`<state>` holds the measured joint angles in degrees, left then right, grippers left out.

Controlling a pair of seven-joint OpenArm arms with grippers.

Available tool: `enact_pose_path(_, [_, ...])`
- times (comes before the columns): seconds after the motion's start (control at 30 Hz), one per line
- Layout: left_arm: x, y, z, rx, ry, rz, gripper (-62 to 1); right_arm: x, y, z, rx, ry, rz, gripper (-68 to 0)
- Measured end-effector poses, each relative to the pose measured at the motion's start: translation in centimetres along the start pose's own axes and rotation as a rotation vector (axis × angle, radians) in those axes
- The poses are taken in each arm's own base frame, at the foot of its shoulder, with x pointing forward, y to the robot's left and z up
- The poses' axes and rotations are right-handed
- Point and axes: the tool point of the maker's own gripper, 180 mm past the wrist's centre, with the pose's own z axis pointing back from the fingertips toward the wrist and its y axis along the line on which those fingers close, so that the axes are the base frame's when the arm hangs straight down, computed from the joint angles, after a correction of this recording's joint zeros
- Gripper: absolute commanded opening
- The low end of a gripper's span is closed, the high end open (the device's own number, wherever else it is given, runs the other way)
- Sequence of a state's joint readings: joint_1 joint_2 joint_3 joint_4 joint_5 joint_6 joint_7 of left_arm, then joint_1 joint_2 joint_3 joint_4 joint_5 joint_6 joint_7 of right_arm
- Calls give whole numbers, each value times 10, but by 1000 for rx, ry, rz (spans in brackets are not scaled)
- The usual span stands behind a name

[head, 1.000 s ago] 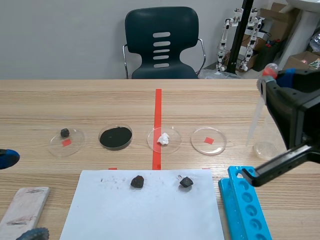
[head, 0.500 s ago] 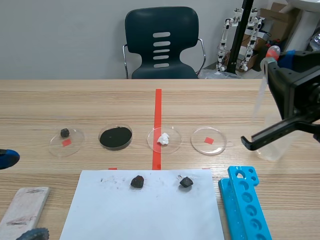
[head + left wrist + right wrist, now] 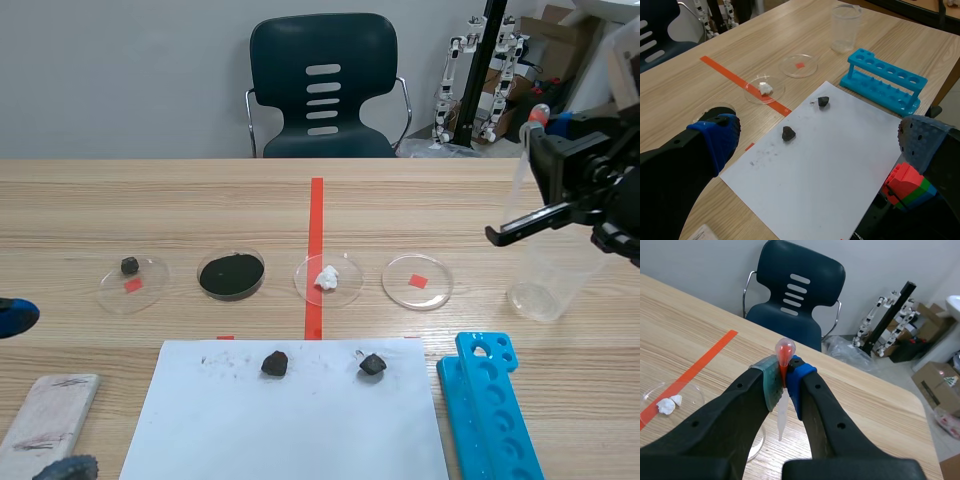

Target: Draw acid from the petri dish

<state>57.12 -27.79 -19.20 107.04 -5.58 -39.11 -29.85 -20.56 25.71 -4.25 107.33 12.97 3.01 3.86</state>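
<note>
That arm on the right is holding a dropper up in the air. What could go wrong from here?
1. The right hand pinches the pipette just under its red top; a tighter squeeze might push drops out over the table.
2. The thin tip hangs free, so lowering it into a shallow petri dish could nudge the dish or bend the tip.
3. The clear beaker stands close under that arm and might get knocked over.

Dish row: bare wood gaps between neighbours, wide strip behind. Beaker just right of end petri dish; blue rack near in front. Right gripper, clamping pipette, hangs above beaker.
</note>
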Motion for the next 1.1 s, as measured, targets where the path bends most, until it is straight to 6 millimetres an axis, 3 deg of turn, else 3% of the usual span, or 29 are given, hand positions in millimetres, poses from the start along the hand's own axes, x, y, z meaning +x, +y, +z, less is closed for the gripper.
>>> enact_pose_path(0.17, [0, 0, 0, 0, 0, 0, 14, -11, -12, -12, -16, 2, -22, -665])
enact_pose_path(0.33, [0, 0, 0, 0, 0, 0, 14, -16, -2, -16, 50, -27, -42, -667])
enact_pose_path(1.1, [0, 0, 0, 0, 0, 0, 14, -80, 28, -33, 187, 47, -118, -667])
